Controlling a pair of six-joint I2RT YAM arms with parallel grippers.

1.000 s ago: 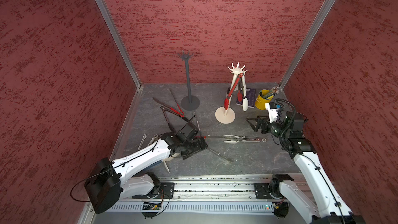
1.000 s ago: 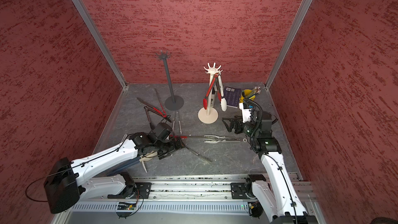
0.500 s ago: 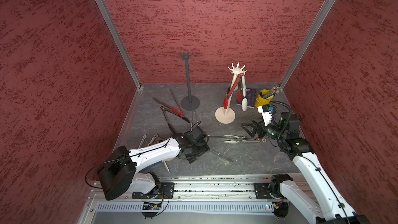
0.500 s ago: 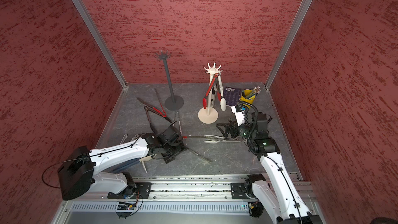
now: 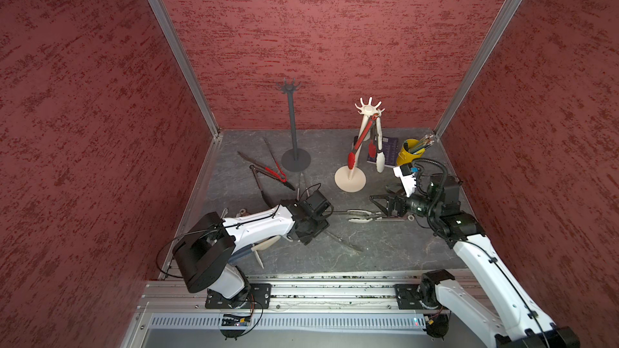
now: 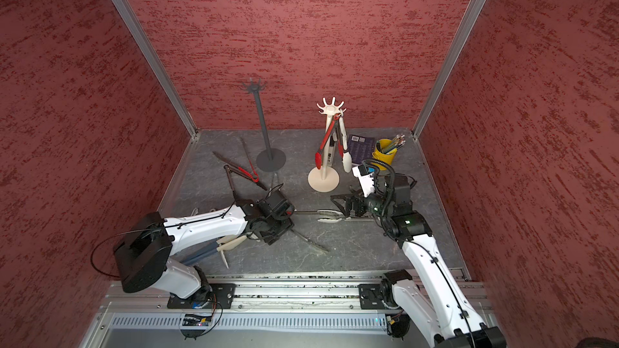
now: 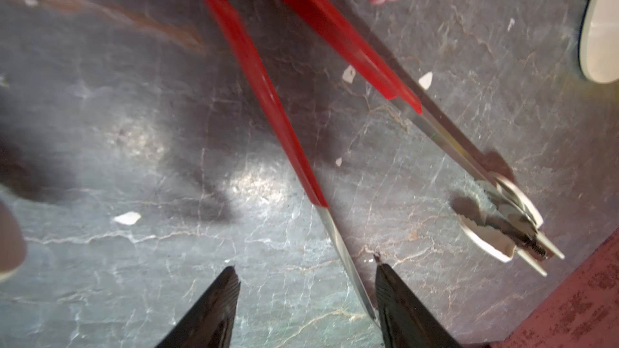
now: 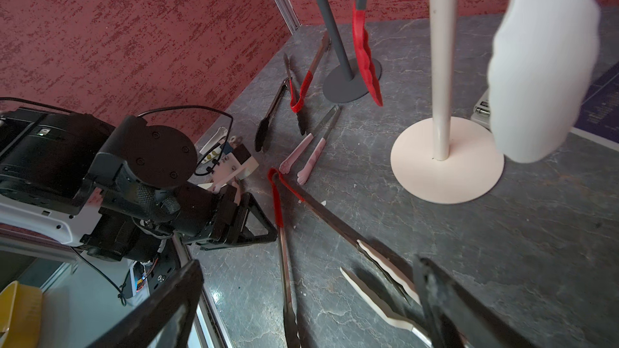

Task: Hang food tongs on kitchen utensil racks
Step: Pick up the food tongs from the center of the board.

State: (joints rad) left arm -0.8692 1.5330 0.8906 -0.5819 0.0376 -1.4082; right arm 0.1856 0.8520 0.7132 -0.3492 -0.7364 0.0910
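1. Left gripper [image 7: 306, 279]: parted around one arm of red-handled tongs [image 7: 264, 95], desk [image 5: 385, 252] centre.
2. Right gripper [image 8: 306, 276]: wide apart over white-tipped tongs [image 8: 371, 296].
3. Cream-white rack [image 5: 350, 180], near back edge: carries hung tongs [image 5: 361, 138].
4. Book [image 5: 388, 148] print: unreadable.

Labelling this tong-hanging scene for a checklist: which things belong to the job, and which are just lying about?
Job: dark grey pole rack; cream-white pole rack; red-tipped tongs and white-tipped tongs hanging on it; red-handled metal tongs, pink-tipped tongs and black-tipped tongs lying flat.
Lying about: yellow cup of pencils; dark purple book.
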